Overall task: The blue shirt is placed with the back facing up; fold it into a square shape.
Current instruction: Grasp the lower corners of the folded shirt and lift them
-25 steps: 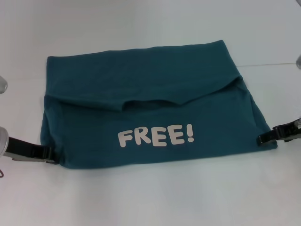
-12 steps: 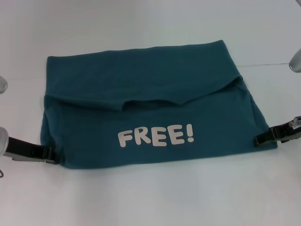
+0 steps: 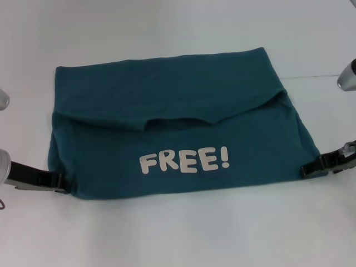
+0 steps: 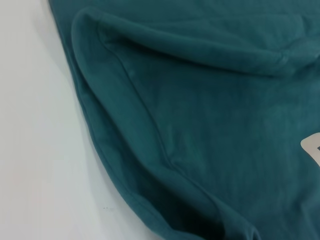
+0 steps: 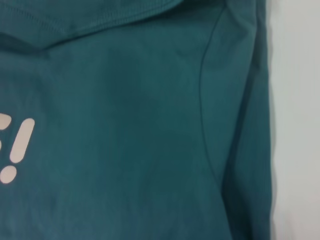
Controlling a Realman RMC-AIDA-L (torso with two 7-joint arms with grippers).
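The blue shirt (image 3: pixel 178 128) lies flat in the middle of the white counter (image 3: pixel 178 233), already folded into a compact, roughly rectangular packet. A flap from the far side is laid over toward the middle, and the near panel shows the white lettering "FREE!" (image 3: pixel 183 162), so the shirt is not plain. The left gripper (image 3: pixel 55 182) sits at the near left corner and the right gripper (image 3: pixel 312 168) at the near right corner, each touching the hem. The left is most likely clamped on cloth; whether the right is clamped or parted I cannot tell. Judging by the shape, most folding seems done; the packet is wider than deep, so one more fold probably remains.
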